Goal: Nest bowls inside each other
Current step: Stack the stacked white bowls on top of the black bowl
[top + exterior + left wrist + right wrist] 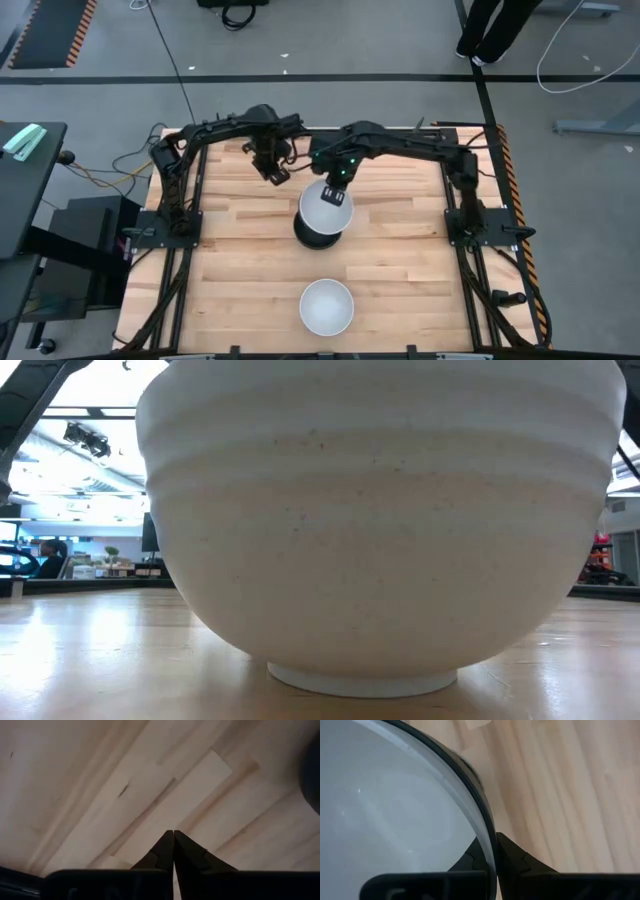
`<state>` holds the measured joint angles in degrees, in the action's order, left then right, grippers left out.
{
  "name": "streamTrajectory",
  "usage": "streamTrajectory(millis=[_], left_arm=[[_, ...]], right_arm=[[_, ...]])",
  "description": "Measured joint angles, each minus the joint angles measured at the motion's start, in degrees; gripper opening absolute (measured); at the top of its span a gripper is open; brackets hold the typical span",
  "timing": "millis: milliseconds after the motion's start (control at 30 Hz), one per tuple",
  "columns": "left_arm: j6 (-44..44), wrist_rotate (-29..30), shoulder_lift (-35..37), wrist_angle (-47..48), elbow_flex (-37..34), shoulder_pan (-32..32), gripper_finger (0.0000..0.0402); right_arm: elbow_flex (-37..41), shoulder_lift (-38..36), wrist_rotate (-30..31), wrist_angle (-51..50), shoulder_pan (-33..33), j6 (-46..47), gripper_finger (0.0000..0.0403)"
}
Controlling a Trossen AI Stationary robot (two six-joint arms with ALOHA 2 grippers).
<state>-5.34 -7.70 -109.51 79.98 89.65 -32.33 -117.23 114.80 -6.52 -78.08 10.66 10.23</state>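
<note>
Pale wood-plank table (400, 260); glossy white bowl (326, 306); another white bowl (325, 207) held above a matte black one (312, 238).

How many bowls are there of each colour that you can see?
White bowls: 2, one alone at the front and one in the air, pinched by the right gripper.
Black bowls: at least 1 showing under it; any more are hidden.
Total seen: 3.

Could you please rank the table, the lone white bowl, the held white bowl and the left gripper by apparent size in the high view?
1. table
2. lone white bowl and held white bowl: they look alike, and the held one sits nearer the camera, so they are not ranked
3. left gripper
</note>
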Motion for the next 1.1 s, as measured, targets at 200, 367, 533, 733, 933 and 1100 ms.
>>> streamTrajectory(millis=[200,367,533,733,933,1100], left_arm=[[-0.9,0.2,0.0,-1.1,0.0,-1.3,0.0016],[-2.1,0.2,0.0,-3.6,0.0,-3.0,0.0026],[-3.1,0.2,0.0,-5.7,0.0,-3.4,0.0008],[-3.5,0.1,0.0,-6.6,0.0,-3.3,0.0018],[-3.8,0.1,0.0,-6.7,0.0,-2.8,0.0026],[-4.2,0.0,0.0,-7.9,0.0,-2.8,0.0007]], right_arm=[[0.0,3.4,-1.3,-0.4,-2.3,-1.2,0.0014],[-0.1,5.9,-1.4,0.4,-3.4,-1.4,0.0014],[-0.1,8.8,-1.2,0.5,-3.3,-1.7,0.0014],[-0.1,11.1,-0.9,-3.1,-3.3,-3.3,0.0014],[0.7,10.6,1.5,-4.6,-2.6,-4.6,0.0014],[0.8,10.6,1.5,-4.7,-1.6,-4.4,0.0015]])
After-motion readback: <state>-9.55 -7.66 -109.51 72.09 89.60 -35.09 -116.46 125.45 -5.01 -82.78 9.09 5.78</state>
